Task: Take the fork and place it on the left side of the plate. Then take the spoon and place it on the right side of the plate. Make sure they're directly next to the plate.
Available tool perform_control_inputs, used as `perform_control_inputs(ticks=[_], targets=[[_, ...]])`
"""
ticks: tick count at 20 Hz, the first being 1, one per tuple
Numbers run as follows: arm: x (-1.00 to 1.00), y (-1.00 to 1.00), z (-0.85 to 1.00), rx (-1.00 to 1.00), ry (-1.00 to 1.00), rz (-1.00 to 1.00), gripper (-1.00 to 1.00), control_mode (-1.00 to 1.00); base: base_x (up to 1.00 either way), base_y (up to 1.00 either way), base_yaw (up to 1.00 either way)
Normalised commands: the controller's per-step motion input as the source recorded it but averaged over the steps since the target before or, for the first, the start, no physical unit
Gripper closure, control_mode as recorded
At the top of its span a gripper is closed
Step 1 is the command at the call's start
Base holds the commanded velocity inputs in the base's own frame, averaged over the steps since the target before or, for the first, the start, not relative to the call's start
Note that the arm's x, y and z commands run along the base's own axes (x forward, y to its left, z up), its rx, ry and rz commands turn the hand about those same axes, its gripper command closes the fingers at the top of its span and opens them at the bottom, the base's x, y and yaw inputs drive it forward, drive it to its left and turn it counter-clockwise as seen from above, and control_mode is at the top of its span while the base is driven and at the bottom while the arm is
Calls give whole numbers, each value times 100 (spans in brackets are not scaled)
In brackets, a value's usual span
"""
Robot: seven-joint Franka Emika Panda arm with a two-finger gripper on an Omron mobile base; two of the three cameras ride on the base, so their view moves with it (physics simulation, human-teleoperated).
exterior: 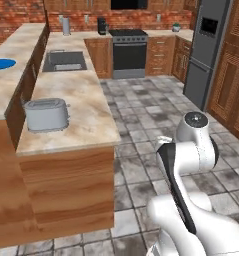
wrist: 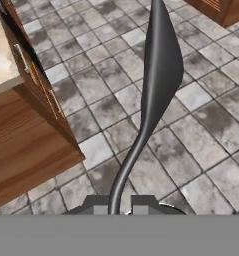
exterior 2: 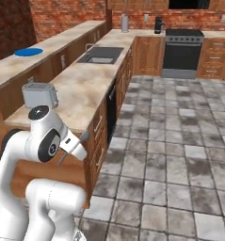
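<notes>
Room: brick-walled kitchen with wooden cabinets, a grey tiled floor (exterior: 141, 115) and a long marble counter (exterior: 71, 107); a raised marble ledge (exterior 2: 20, 70) runs behind that counter
Counter things: a grey toaster (exterior: 46, 114) near the counter's near end, a sink (exterior: 64, 60) further along
Plate: the plate (exterior 2: 28, 52) lies flat on the raised ledge, well apart from me, beyond the toaster
My pincer: my gripper (wrist: 120, 206) is nearly closed, its two tips pinching the thin handle of the utensil (wrist: 158, 75); in the right base view it hangs just off the counter's end, over the floor
Held thing: a slim grey metal utensil with a broad head; seen edge-on, I cannot tell for sure whether it is the fork or the spoon
Position to pincer: handle's middle sits between my fingertips, the head stands far out from them
Long axis: runs crosswise to my pincer's pointing line, curving slightly; in the right base view it slants up to the right, head uppermost
</notes>
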Motion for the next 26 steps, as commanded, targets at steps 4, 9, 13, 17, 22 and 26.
perform_control_inputs(ticks=[4,9,13,17,22,26], targets=[[0,0,0,0,0,0,100,100,-1,100,-5],[0,0,0,0,0,0,100,100,0,100,-7],[0,0,0,0,0,0,100,100,0,100,-9],[0,0,0,0,0,0,100,100,0,100,-10],[0,0,0,0,0,0,100,100,0,100,-13],[0,0,0,0,0,0,100,100,0,100,-16]])
